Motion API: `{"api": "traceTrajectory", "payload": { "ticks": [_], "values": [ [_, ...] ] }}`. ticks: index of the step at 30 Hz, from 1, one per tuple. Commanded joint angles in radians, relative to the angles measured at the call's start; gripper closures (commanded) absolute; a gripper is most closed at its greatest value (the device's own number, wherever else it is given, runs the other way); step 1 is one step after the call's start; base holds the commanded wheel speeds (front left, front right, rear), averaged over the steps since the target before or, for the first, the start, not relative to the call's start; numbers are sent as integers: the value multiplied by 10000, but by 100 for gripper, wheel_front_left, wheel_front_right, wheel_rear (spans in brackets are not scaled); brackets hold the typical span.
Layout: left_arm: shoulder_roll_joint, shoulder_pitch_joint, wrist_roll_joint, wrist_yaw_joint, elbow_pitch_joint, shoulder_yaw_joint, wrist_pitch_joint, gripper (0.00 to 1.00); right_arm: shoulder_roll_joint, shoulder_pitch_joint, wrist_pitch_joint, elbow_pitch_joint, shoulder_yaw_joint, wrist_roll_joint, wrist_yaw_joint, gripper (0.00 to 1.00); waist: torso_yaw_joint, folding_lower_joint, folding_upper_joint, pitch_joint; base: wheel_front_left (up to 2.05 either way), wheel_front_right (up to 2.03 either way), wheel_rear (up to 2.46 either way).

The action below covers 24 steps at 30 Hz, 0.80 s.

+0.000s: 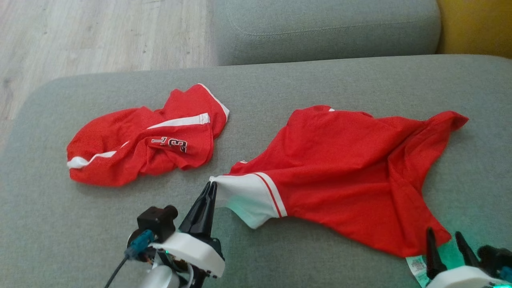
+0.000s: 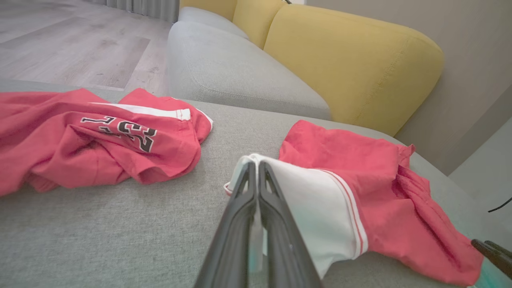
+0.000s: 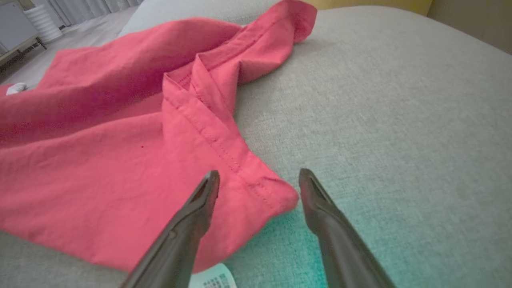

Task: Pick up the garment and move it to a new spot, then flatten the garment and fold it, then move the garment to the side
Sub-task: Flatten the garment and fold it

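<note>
The garment (image 1: 352, 168), red with a white band at one end, lies spread and wrinkled on the grey seat (image 1: 60, 232). My left gripper (image 1: 212, 185) is shut on the edge of that white band, which stands slightly lifted; in the left wrist view the band (image 2: 320, 200) is pinched between the closed fingers of the left gripper (image 2: 256, 164). My right gripper (image 1: 443, 233) stands open at the garment's near right corner. In the right wrist view the hemmed corner of the garment (image 3: 100, 152) lies between the spread fingers of the right gripper (image 3: 259, 176). A white care label (image 3: 212, 280) pokes out beneath.
A second red garment (image 1: 144, 140) with white stripes and a black number lies crumpled on the left of the seat. A grey cushion (image 1: 320, 28) and a yellow backrest (image 2: 352, 60) stand behind. Wooden floor (image 1: 100, 32) lies beyond the seat's left edge.
</note>
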Motion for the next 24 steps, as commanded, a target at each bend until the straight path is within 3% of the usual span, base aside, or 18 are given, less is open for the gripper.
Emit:
{"api": "traceTrajectory", "payload": {
  "ticks": [1, 16, 17, 18, 19, 24],
  "values": [
    [-25, -445, -42, -15, -276, 390, -157, 100, -103, -339, 0, -195, 91, 58, -7, 0, 14, -1, 0, 3, 0, 0, 0],
    [-84, -580, 7, -38, -31, 128, -502, 100, -103, -792, 471, 937, -219, 127, -7, 0, 167, -1, 0, 99, 0, 0, 0],
    [-71, -587, 8, -33, -25, 125, -504, 100, -103, -815, 520, 985, -177, 154, -7, 5, 163, -1, 0, 104, 0, 0, 0],
    [-57, -592, 10, -23, -19, 124, -505, 100, -103, -837, 573, 1030, -133, 191, -7, 49, 155, -1, 0, 110, 0, 0, 0],
    [-43, -594, 13, -8, -11, 121, -501, 100, -103, -856, 604, 1061, -101, 229, -7, 100, 145, -1, 0, 113, 0, 0, 0],
    [35, -594, 13, 57, 15, 95, -412, 100, -103, -959, 405, 963, -81, 504, -7, 100, 68, -1, 0, 104, 0, 0, 0]
  ]
}}
